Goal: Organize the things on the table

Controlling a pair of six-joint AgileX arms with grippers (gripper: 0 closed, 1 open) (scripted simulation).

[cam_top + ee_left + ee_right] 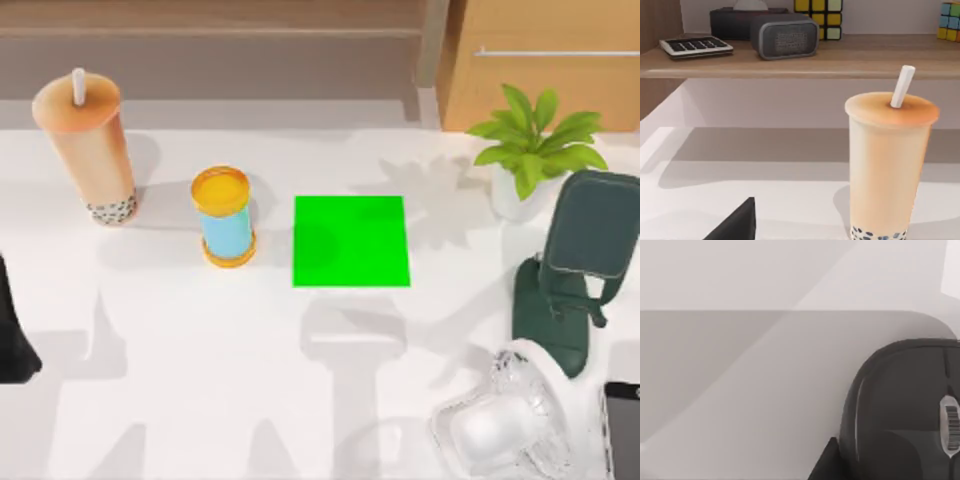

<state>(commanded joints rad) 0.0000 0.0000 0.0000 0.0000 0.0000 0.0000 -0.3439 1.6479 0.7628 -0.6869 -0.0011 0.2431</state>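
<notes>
Top view: my left arm sits beside the tall orange-beige bubble tea cup with white straw, left of the bright green square patch; likely lining up a grasp; its fingers' spacing I cannot tell.

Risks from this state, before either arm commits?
1. The bubble tea cup is tall and narrow-based; a side nudge from the left arm could tip it.
2. The desk fan, smartphone and dark green stand crowd the table's right edge, so reaching one risks bumping another.
</notes>
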